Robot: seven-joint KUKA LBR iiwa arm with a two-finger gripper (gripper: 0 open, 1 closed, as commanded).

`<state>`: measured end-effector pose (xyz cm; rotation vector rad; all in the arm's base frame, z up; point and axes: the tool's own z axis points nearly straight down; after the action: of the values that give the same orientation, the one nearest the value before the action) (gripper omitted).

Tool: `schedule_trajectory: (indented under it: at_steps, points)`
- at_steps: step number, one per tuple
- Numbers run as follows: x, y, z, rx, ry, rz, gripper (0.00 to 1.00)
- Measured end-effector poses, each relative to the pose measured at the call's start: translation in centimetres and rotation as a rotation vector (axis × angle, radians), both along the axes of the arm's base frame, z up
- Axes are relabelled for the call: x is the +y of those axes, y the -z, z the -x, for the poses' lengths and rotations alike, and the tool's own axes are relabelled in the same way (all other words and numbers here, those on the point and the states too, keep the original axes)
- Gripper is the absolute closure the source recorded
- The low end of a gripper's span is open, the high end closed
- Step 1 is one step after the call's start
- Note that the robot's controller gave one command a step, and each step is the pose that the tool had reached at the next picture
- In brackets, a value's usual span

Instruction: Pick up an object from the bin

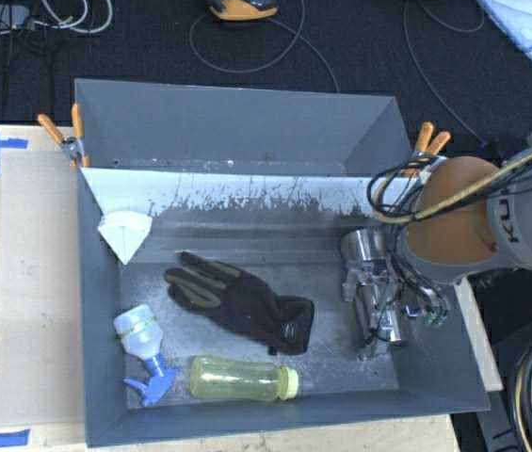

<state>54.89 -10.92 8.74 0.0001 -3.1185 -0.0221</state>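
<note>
While the fingers (371, 343) hang right of the black glove (247, 307), their opening cannot be told.

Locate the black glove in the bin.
The black glove lies mid-bin in the camera view, just above the yellow-green bottle and left of the end effector.

Arm (518, 222) in from rt, orange cover (454, 222) at wrist, gripper (377, 335) pointing down, cables (390, 185) looped above
</note>
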Motion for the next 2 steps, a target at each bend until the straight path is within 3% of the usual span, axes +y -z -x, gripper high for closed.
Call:
schedule_trajectory:
  at_steps: [1, 2]
  points:
    - [1.0, 1.8, -3.2, 0.014, 0.075, -0.005, 0.0]
    - [2.7, 1.6, -1.7, -0.014, -0.01, 0.001, 0.0]
